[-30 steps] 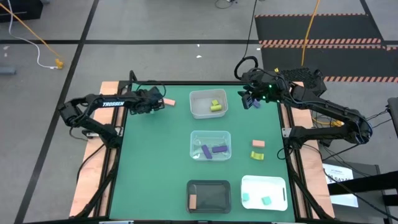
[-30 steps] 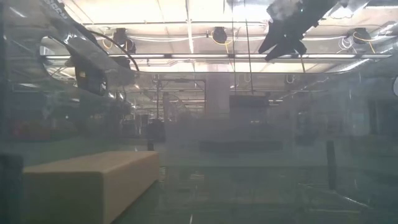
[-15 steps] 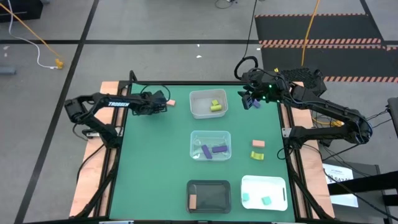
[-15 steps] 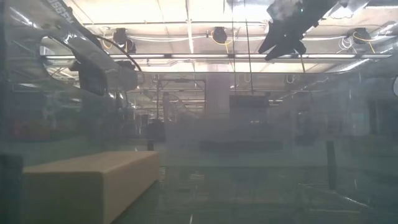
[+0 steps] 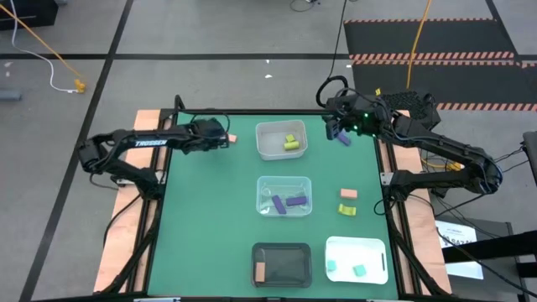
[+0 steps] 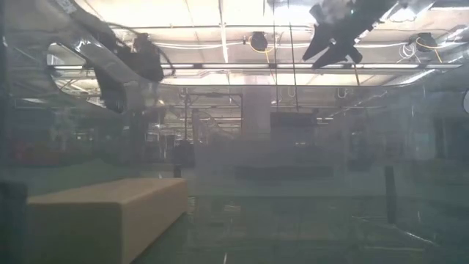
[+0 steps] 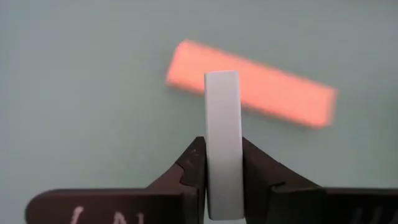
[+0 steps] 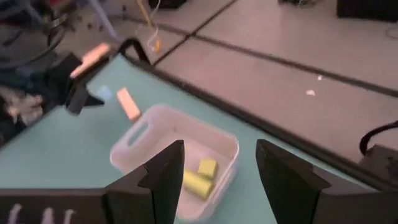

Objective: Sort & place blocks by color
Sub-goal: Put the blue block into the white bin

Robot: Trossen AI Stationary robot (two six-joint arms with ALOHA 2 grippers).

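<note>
A green table (image 5: 210, 218) stands on a grey floor crossed by dark lines, with striped mats off to the far right. Four trays sit along its middle. The far clear tray (image 5: 280, 140) holds yellow-green blocks (image 5: 291, 143). The middle clear tray (image 5: 284, 195) holds purple blocks (image 5: 289, 202). The black tray (image 5: 282, 262) has one salmon block (image 5: 260, 271) in it. The white tray (image 5: 356, 257) holds mint blocks (image 5: 346, 268).

The left gripper (image 5: 220, 139) hovers at the far left of the table, clenched on a pale block (image 7: 222, 143) held upright between its fingers (image 7: 189, 171). A salmon block (image 7: 252, 92) lies on the table just beyond it.

The right gripper (image 5: 336, 127) hangs above the far right edge with its fingers (image 8: 166, 171) apart, a purple block (image 5: 344, 138) showing just beside it. It does not grip that block.

A salmon block (image 5: 348, 194) and a yellow-green block (image 5: 347, 209) lie loose on the table, right of the middle tray.
</note>
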